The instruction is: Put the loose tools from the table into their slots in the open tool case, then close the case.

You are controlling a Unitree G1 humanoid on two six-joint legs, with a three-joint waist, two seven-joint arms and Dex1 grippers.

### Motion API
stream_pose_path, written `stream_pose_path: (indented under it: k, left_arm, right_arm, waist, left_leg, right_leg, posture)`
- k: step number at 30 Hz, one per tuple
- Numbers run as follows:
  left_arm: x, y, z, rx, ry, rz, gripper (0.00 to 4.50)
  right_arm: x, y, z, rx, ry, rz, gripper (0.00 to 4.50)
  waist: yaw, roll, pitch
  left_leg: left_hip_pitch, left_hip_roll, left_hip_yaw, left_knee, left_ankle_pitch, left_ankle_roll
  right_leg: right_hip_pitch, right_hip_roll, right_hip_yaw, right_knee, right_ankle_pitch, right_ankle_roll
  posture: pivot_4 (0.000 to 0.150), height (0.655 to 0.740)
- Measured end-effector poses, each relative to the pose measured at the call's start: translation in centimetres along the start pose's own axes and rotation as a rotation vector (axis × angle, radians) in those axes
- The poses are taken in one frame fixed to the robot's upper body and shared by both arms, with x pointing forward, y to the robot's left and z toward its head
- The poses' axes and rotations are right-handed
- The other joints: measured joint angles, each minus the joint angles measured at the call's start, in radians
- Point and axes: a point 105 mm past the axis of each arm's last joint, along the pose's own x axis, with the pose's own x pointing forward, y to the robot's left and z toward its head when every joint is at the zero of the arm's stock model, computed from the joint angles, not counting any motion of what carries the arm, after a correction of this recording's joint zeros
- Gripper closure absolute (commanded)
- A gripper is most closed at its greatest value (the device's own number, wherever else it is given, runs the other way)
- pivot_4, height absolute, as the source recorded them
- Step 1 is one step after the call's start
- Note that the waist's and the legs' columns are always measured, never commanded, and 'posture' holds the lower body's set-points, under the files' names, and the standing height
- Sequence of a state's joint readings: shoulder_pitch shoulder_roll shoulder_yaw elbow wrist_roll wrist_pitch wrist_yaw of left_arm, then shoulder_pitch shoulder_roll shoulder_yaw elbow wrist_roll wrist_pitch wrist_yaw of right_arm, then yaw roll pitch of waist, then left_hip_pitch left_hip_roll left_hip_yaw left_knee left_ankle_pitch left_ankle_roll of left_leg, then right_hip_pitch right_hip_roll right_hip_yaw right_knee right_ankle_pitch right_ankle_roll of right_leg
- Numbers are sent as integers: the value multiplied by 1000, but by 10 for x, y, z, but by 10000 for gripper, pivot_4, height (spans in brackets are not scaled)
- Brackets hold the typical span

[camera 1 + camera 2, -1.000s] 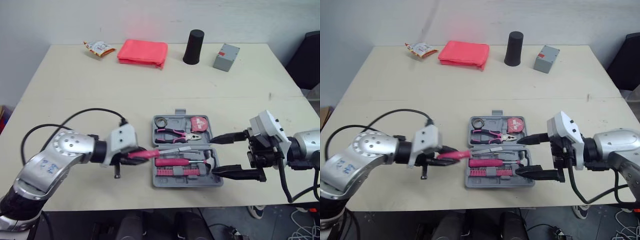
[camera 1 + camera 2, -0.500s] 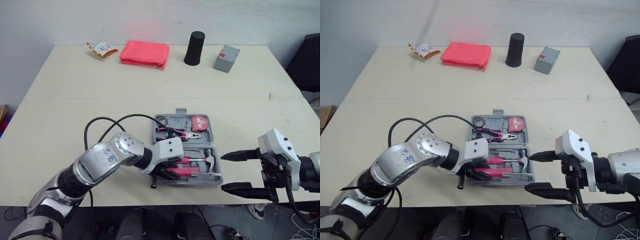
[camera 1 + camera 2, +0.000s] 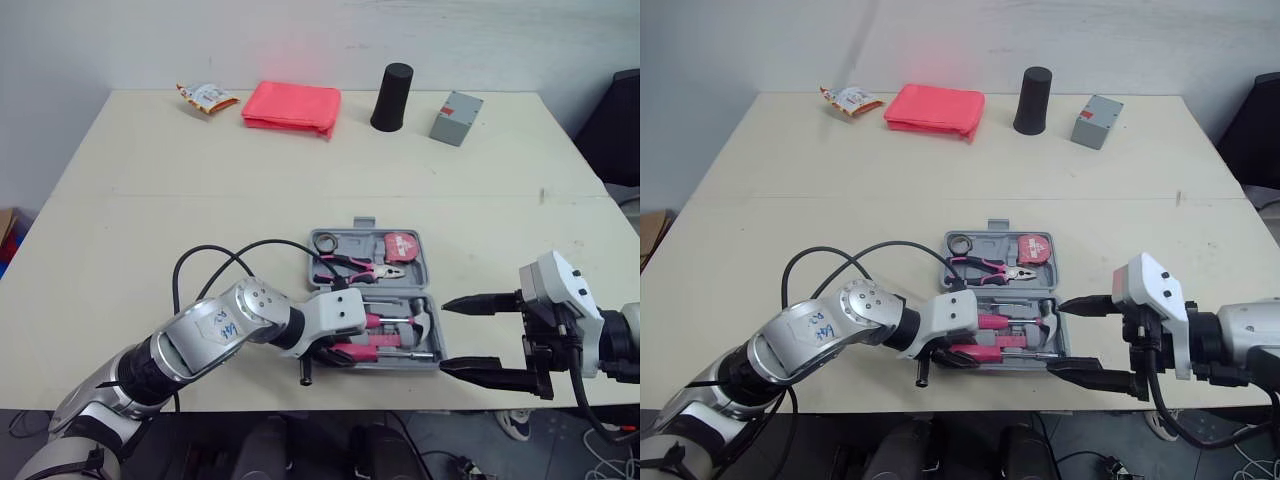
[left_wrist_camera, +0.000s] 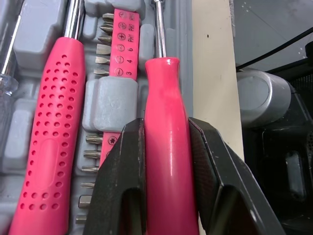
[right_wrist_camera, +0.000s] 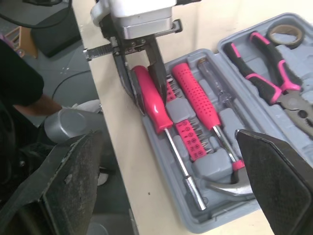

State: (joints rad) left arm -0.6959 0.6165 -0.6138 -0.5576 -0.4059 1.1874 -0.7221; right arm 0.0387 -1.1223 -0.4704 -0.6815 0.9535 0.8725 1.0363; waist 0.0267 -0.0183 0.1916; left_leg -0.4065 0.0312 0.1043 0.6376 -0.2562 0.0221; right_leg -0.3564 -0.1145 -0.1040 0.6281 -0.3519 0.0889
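The left pincer [image 4: 166,128] is clamped tight on a pink-handled screwdriver [image 4: 164,93], which lies along the front row of the open tool case [image 3: 362,223] by the counter's [image 3: 200,180] front edge. The case's bit strip [image 4: 122,44] reads 6, 4, 3. The right pincer [image 3: 444,336] gapes wide, empty, right of the case.

I read the tool case [image 4: 183,29] as matt grey moulded plastic. Along the case's near rim, the screwdriver [image 4: 165,88] has a smooth, glossy pink plastic handle and a bright metal shaft. Beside it in the case, the hammer [image 4: 51,122] grip is pink, dimpled and duller. The left gripper [image 4: 165,125] fingers [image 4: 210,176] are matt black. Beyond the case lies soft, matt folded cloth [image 3: 291,105]. The table [image 3: 250,180] is smooth, with a low sheen.
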Motion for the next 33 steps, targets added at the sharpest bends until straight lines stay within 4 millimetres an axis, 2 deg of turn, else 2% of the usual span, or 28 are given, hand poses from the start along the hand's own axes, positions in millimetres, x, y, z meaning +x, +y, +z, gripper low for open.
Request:
stream_pose_path:
  k: [1,2,6,8,11,14,17,18,20,25,28,33]
  left_arm:
    - [1,1,0,-5,-2,-2,28877]
    - [1,0,0,-7,-3,-7,25679]
    - [-6,2,-5,2,14,3,7744]
    - [-10,2,-3,7,7,12,7744]
    - [-15,4,11,16,-103,39,7744]
    - [-11,4,10,15,-207,45,15835]
    - [-9,10,4,28,-266,55,30280]
    - [-11,12,5,36,-294,56,34027]
    - [-15,15,9,59,-358,48,44265]
    - [-11,12,3,81,-431,-24,44718]
    - [-5,14,0,80,-435,-32,44718]
    - [2,22,-4,73,-411,-8,44718]
  right_arm:
    - [0,-1,1,-1,-3,-4,0]
    - [0,-2,2,-2,-5,-5,0]
    - [4,-1,0,16,-17,10,0]
    - [4,-2,2,19,-32,8,0]
    - [3,-3,6,9,-45,6,0]
    - [3,-4,5,12,-43,2,0]
    - [3,-5,1,24,-32,-4,0]
    - [3,-5,0,26,-30,-5,0]
    - [3,-5,-1,29,-28,-8,0]
    - [5,-8,-7,45,-32,-26,0]
    - [8,-7,-14,62,-19,-21,0]
    - [9,-7,-13,49,-29,-22,0]
  waist:
    - [0,0,0]
    - [0,0,0]
    - [0,0,0]
    - [0,0,0]
    - [0,0,0]
    - [0,0,0]
    - [0,0,0]
    - [0,0,0]
    - [1,0,0]
    - [0,0,0]
    - [1,0,0]
    - [0,0,0]
  left_leg:
    - [0,0,0,0,0,0]
    - [0,0,0,0,0,0]
    - [0,0,0,0,0,0]
    - [0,0,0,0,0,0]
    - [0,0,0,0,0,0]
    - [0,0,0,0,0,0]
    - [0,0,0,0,0,0]
    - [0,0,0,0,0,0]
    - [0,0,0,0,0,1]
    - [0,0,1,0,-1,1]
    - [0,0,0,1,-1,1]
    - [0,0,0,1,-1,1]
  right_leg:
    - [0,0,0,0,0,0]
    - [0,0,0,0,0,0]
    - [0,0,0,0,0,0]
    - [0,0,0,0,0,0]
    - [0,0,0,0,0,0]
    - [0,0,0,0,0,0]
    - [0,0,-1,0,0,0]
    - [0,0,-1,0,0,0]
    - [0,0,-1,0,0,0]
    - [0,-1,-1,0,0,0]
    - [0,-1,-1,0,0,0]
    - [0,-1,-1,0,0,0]
  posture:
    - [1500,7361]
    - [1500,7361]
    - [1500,7361]
    - [1500,7361]
    - [1500,7361]
    - [1500,7361]
    - [1500,7361]
    - [1500,7361]
    - [1500,7361]
    - [1500,7361]
    - [1500,7361]
    - [1500,7361]
